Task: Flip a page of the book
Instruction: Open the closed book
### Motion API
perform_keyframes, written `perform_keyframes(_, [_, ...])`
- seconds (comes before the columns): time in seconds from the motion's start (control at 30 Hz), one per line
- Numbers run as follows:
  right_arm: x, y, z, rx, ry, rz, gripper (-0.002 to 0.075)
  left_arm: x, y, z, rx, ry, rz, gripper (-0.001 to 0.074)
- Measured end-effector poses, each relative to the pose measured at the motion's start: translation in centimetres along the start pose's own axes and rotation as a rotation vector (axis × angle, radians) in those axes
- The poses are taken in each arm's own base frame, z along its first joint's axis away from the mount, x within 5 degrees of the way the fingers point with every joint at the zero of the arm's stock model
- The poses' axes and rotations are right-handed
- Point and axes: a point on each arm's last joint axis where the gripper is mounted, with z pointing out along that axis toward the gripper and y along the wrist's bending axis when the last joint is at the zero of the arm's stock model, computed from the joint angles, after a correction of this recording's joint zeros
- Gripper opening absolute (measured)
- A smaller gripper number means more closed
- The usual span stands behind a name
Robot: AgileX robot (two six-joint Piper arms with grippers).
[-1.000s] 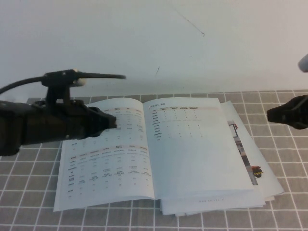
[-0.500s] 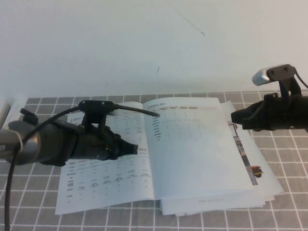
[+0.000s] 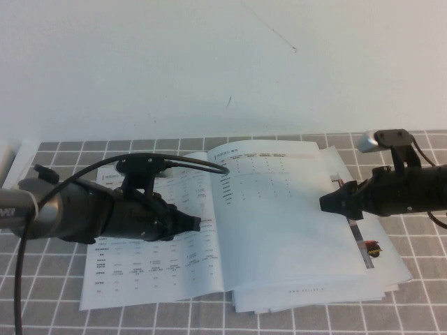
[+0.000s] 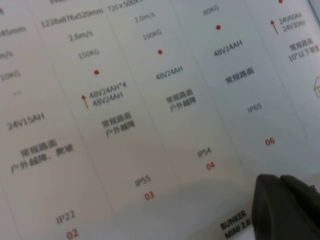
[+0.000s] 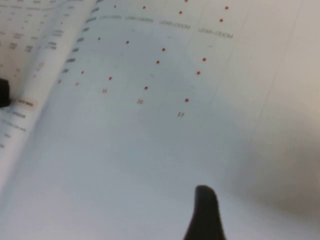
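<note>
The book [image 3: 140, 272] lies open and flat on the grey tiled table. Its left side is dense with tables. The page [image 3: 286, 223] on the right has a short table at its top and is blank below. My left gripper [image 3: 198, 225] is shut, its tip resting on the left side near the spine; in the left wrist view its fingers [image 4: 280, 205] are pressed together just over the print. My right gripper [image 3: 326, 202] hovers at the page's outer edge. Only one of its fingers [image 5: 205, 210] shows above the blank paper, with nothing held.
Separate white booklets [image 3: 377, 255] with a red-and-black photo stick out from under the book on the right. A white wall [image 3: 223, 63] rises behind the table. Bare tiled surface [image 3: 419, 300] lies at the front right.
The left gripper has come down onto the left side near the spine. The right arm has come in from the right and lower, reaching the page's outer edge.
</note>
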Motion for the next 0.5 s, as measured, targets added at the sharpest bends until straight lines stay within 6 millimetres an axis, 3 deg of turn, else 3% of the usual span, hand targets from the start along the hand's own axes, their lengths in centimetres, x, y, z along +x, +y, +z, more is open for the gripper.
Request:
perform_keyframes(0.23, [1.3,0.5,1.2,-0.144,0.045,0.066,0.0500,0.0,-0.1,0.0,0.008,0.003,0.000,-0.0004])
perform_keyframes(0.5, [0.5,0.4,1.1,-0.137,0.020,0.103,0.0501,0.0,-0.1,0.0,0.016,0.003,-0.010,-0.0004])
